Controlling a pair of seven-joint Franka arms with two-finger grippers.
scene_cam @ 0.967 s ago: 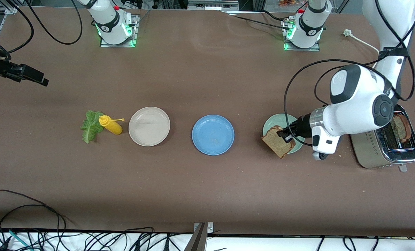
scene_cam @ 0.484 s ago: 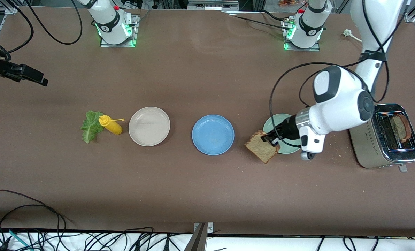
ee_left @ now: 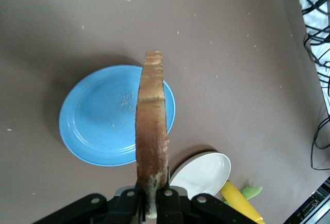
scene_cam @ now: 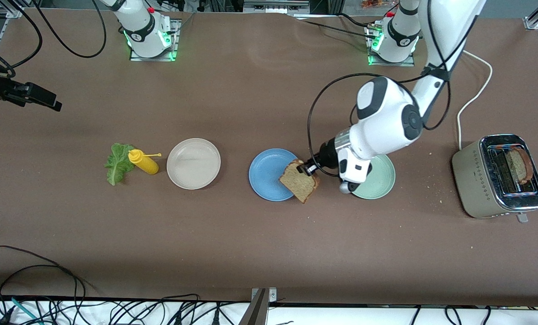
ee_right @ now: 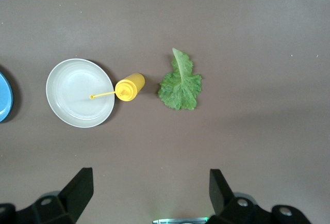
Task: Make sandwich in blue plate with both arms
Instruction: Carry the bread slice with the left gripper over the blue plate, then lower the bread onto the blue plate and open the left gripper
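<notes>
A: Bread slice (scene_cam: 300, 181) noted in the front view, pinched on edge by the left gripper (scene_cam: 306, 169) over the rim of the blue plate (scene_cam: 269, 174) at its left-arm end. Half a second ago it was carried over bare table between the mint plate (scene_cam: 379, 178) and the blue plate; a second ago it was over the mint plate. A steady carry toward the blue plate is recorded.

B: Other items in that view?

A: The lettuce leaf (scene_cam: 117, 162), yellow bottle (scene_cam: 144, 161) and beige plate (scene_cam: 193, 163) are unmoved toward the right arm's end. A second slice (scene_cam: 521, 164) is seen in the toaster (scene_cam: 499, 176). The right gripper is seen at the far left edge; that arm waits.

B: Left wrist view?

A: The slice (ee_left: 152, 141) is held upright, the fingers (ee_left: 170, 193) clamped on its lower crust, with the blue plate (ee_left: 98, 121) directly beneath. Only crumbs are seen on the plate. Judged: delivery nearly complete; lowering and release are still required.

B: Right wrist view?

A: The right gripper (ee_right: 149, 193) is spread wide and empty, above the table near the lettuce (ee_right: 180, 83), bottle (ee_right: 129, 87) and beige plate (ee_right: 80, 92). Lettuce pickup is judged to be the next job.
</notes>
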